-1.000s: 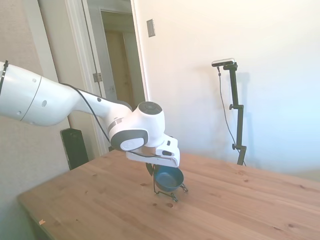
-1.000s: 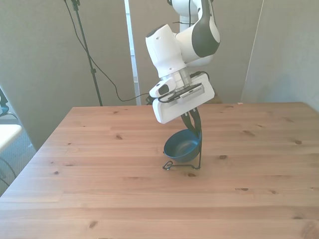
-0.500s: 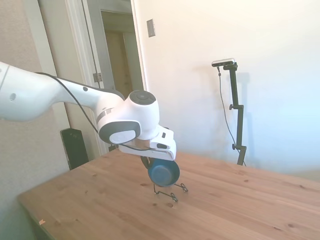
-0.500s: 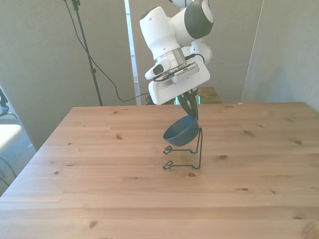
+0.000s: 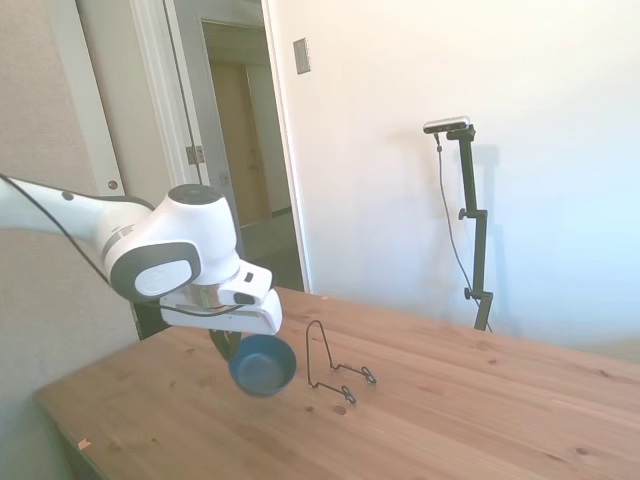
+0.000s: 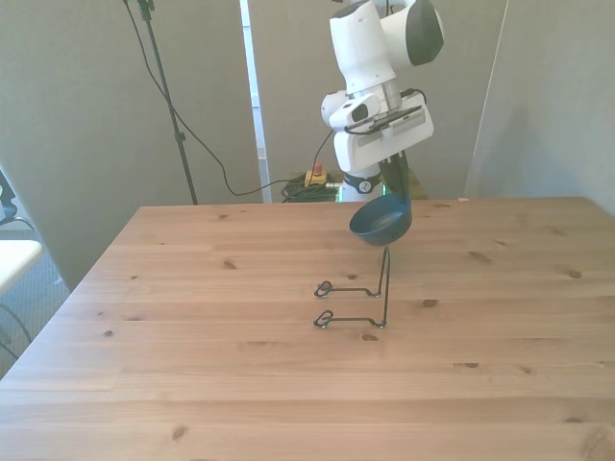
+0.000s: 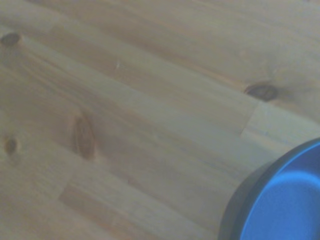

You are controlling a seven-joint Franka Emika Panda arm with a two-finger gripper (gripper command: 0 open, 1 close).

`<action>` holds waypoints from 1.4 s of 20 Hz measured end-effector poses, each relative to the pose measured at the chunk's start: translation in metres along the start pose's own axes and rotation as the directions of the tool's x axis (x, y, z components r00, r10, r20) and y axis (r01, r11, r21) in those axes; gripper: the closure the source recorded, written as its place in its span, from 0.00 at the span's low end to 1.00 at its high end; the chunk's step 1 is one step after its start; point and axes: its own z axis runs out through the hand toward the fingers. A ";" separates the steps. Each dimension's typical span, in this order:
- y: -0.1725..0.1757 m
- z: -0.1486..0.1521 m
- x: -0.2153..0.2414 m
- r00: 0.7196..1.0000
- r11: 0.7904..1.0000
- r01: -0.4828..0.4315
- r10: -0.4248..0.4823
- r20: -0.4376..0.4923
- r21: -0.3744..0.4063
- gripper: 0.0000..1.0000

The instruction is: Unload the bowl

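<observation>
The tool (image 6: 392, 192) is pinching the bowl (image 6: 381, 221) by its rim, carrying it in the air above the desk (image 6: 192, 365), clear of the wire rack (image 6: 356, 300). It hangs tilted, so any jerk could slip it loose and drop it.

A plain room in a home or flat, fitted out as a small robot test space. A pine worktop (image 5: 480, 400) stands by bare white walls, a white-framed open door (image 5: 240, 150) leads to a hallway, and a light switch (image 5: 301, 56) sits beside it. Cables (image 6: 192, 134) hang before grey wall panels.
</observation>
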 end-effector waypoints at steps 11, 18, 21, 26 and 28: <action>0.008 0.058 -0.029 0.983 0.947 -0.170 0.183 0.023 -0.274 1.00; 0.011 0.065 -0.011 0.975 0.925 -0.210 0.221 -0.001 -0.317 0.00; 0.013 0.065 -0.006 0.973 0.923 -0.220 0.231 -0.003 -0.315 0.00; 0.015 0.063 0.001 0.970 0.922 -0.232 0.242 -0.009 -0.311 0.00; 0.014 0.061 0.002 0.970 0.922 -0.234 0.241 -0.013 -0.308 0.00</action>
